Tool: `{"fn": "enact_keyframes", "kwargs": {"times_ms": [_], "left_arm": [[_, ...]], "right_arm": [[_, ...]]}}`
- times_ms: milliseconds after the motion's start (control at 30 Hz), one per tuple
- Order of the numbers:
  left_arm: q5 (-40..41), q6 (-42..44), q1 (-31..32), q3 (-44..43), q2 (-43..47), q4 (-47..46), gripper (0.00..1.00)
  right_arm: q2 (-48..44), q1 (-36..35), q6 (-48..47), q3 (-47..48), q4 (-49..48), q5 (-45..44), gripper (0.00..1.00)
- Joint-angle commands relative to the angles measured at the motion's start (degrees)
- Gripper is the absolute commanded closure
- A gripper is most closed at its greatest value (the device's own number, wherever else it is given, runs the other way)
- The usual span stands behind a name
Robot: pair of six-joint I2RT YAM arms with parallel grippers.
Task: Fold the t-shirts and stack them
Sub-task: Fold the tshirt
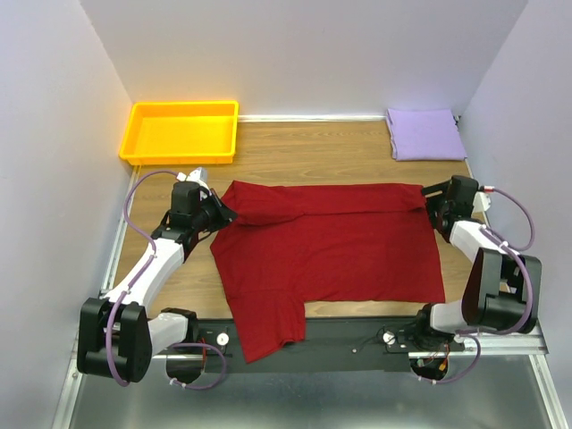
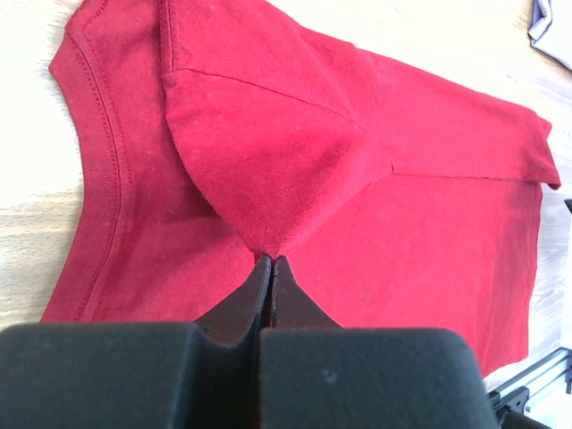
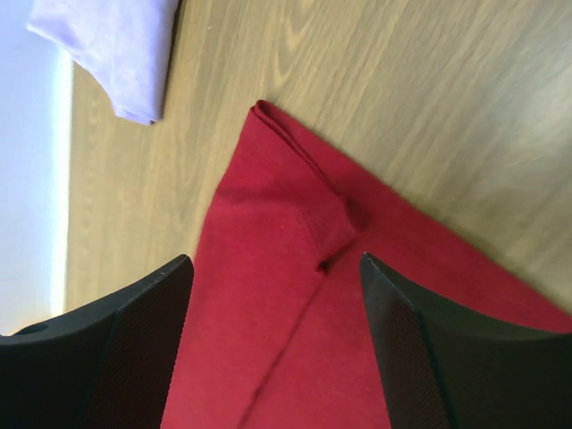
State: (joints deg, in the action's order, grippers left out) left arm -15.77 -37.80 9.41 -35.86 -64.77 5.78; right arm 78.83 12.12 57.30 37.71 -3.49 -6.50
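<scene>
A red t-shirt [image 1: 331, 259] lies spread across the middle of a wooden desk [image 1: 313, 152], seen from above, its upper edge folded down over itself in a long band. One sleeve, at lower left of the frame, hangs off the near edge of the desk over the black rail [image 1: 349, 335] that carries the arms.

At the shirt's upper left corner, the left tool [image 2: 271, 264] is pressed together on a point of red fabric. The wrist view shows the cloth drawn up into a peaked fold that ends between the two black fingers [image 2: 239, 308].

At the upper right corner of the same shirt, the right tool [image 3: 275, 259] stands spread wide and grips nothing. Its wrist view shows the doubled corner of the shirt lying flat on the wood between the two dark fingers (whether either one brushes the cloth cannot be told).

A lavender t-shirt [image 1: 425, 134], folded into a neat rectangle, rests in the upper right corner of the desk, close to the back wall and well apart from the red one. A yellow-orange tray [image 1: 181, 132] sits in the upper left corner.
</scene>
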Motion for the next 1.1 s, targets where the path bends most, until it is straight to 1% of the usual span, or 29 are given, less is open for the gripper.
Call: {"fn": "enact_keyframes", "kwargs": {"times_ms": [0, 100, 300, 333, 500, 600, 700, 733, 800, 833, 900, 933, 1000, 1067], "left_arm": [[-1.0, 0.2, 0.3, 0.3, -0.2, -0.9, 1.00], [-1.2, 0.2, 0.3, 0.3, -0.2, -0.6, 1.00], [-0.9, 0.4, 0.3, 0.2, 0.0, -0.2, 1.00], [-0.8, 0.4, 0.3, 0.2, 0.0, -0.2, 1.00], [-0.7, 0.8, 0.3, 0.1, -0.2, 0.3, 1.00], [-0.5, 0.9, 0.3, 0.1, -0.1, 0.4, 1.00], [-0.2, 1.0, 0.3, 0.0, 0.1, 0.6, 1.00], [-0.1, 1.0, 0.3, 0.1, 0.1, 0.9, 1.00], [-0.1, 1.2, 0.3, -0.2, 0.2, 1.0, 1.00], [0.2, 1.2, 0.3, -0.2, 0.3, 1.2, 1.00], [0.6, 1.4, 0.2, -0.5, 0.6, 1.6, 1.00], [1.1, 1.4, 0.3, -0.7, 0.7, 1.8, 1.00], [1.6, 1.4, 0.2, -1.3, 0.8, 1.8, 1.00], [2.3, 1.1, 0.2, -2.0, 0.7, 1.6, 1.00]], "right_arm": [[2.5, 1.1, 8.7, -1.9, -6.8, 3.8, 0.21], [4.4, 1.2, 11.1, -2.7, -7.9, 3.2, 0.28], [6.0, 1.4, 14.2, -4.2, -8.8, 1.6, 0.31], [6.7, 1.5, 14.2, -4.4, -9.1, 1.1, 0.34], [9.1, 1.8, 15.0, -6.2, -14.3, 0.4, 0.39], [10.5, 1.9, 15.6, -7.0, -17.9, 0.4, 0.40], [12.1, 1.9, 14.9, -6.4, -19.4, 0.4, 0.43], [12.7, 1.9, 14.6, -6.2, -19.6, 0.4, 0.48], [12.9, 1.9, 13.1, -5.7, -19.9, -0.3, 0.53], [12.8, 1.9, 12.4, -4.9, -19.9, -0.4, 0.62], [12.6, 1.9, 9.8, -3.8, -19.9, -0.1, 0.72], [12.0, 1.9, 9.0, -2.7, -19.8, 0.2, 0.81], [11.4, 1.9, 6.4, -1.3, -19.1, 0.8, 0.92], [10.7, 1.9, 4.5, 0.3, -17.6, 1.0, 0.94]]}}
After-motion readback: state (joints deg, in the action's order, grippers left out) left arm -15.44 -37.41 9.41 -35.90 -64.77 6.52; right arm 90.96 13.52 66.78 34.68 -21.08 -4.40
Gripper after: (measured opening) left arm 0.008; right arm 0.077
